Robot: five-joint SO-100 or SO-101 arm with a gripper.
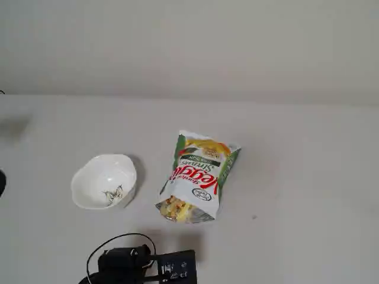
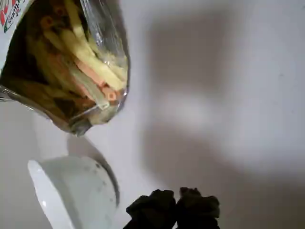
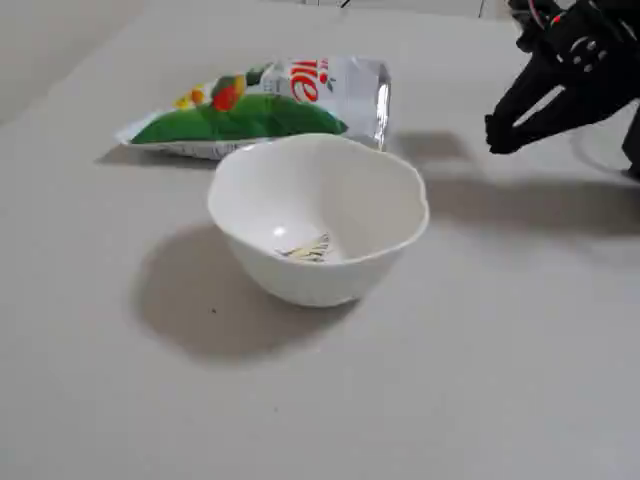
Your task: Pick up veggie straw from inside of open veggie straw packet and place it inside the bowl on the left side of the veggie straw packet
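The veggie straw packet lies flat on the table with its foil mouth toward the arm; it also shows in the other fixed view. In the wrist view the packet mouth holds several straws, among them a pale yellow veggie straw. The white scalloped bowl stands left of the packet and holds only its floral mark; it also shows in the wrist view and the other fixed view. My gripper is shut and empty, above the table, apart from packet and bowl.
My gripper and wrist with their cable show at the bottom edge of a fixed view. The grey table stretches to the right of the packet. A small dark speck lies on it.
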